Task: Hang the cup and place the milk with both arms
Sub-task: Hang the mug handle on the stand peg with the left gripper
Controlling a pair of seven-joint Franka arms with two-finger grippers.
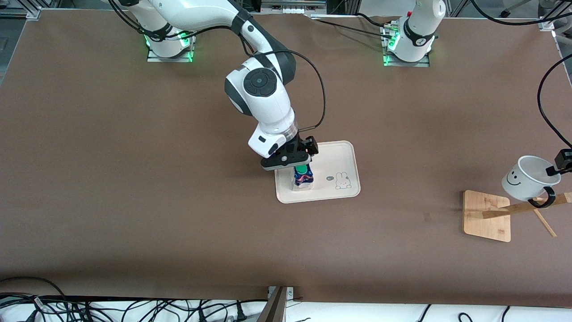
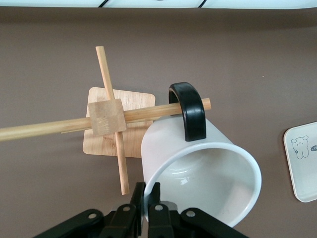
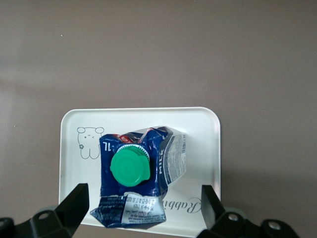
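The milk (image 1: 303,175), a dark blue carton with a green cap, stands upright on the cream tray (image 1: 342,154) in the middle of the table. My right gripper (image 1: 292,160) hovers just over it, open, its fingers (image 3: 74,203) wide apart on either side of the milk (image 3: 133,171) and not touching it. At the left arm's end of the table, my left gripper (image 2: 148,197) is shut on the rim of the white cup (image 2: 198,168). The cup (image 1: 527,179) is tilted, and its black handle (image 2: 188,111) is threaded over a peg of the wooden rack (image 2: 106,119).
The rack's wooden base (image 1: 487,217) lies near the table's edge at the left arm's end, its pegs (image 1: 514,210) sticking out sideways. A rabbit drawing (image 1: 343,180) marks the tray's bare part. Cables lie along the table's front edge.
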